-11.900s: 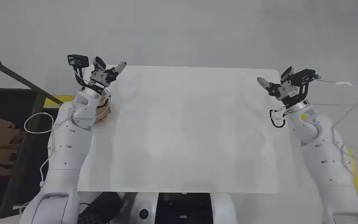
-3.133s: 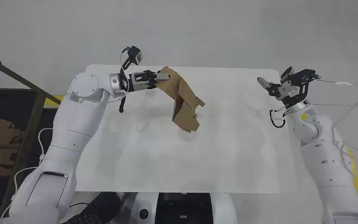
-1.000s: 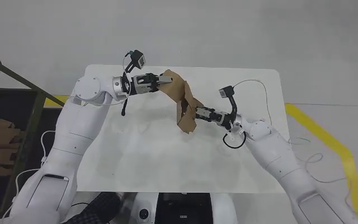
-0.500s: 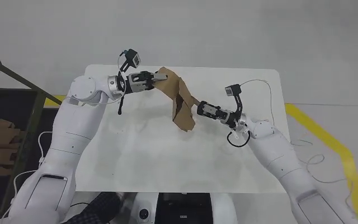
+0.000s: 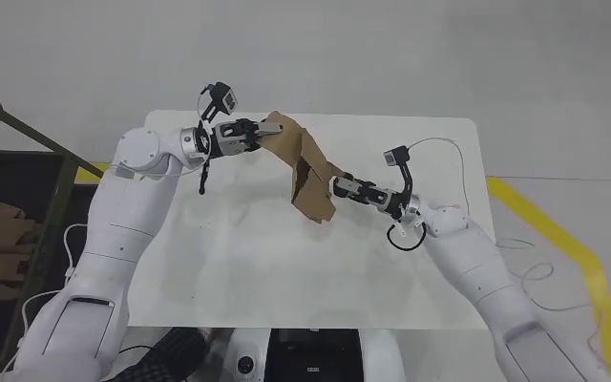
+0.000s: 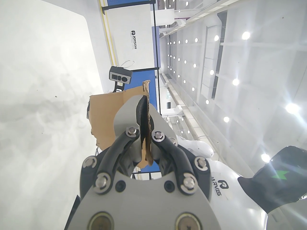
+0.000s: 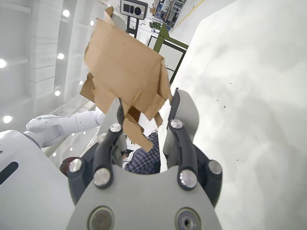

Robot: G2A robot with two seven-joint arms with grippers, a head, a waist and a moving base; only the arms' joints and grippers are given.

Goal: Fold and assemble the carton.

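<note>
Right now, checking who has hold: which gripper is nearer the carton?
Left. The left gripper is clamped on the carton at one edge; the right gripper is open by its lower flaps, not gripping.

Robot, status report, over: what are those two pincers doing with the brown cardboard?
Left pincer shut on brown cardboard carton. Right pincer open around carton flaps. Carton part-folded, between both arms. White table beneath.

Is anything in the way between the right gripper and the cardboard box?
No, nothing visible. The carton hangs with its flaps between the fingers of the open right gripper; the left gripper pinches its far edge.
</note>
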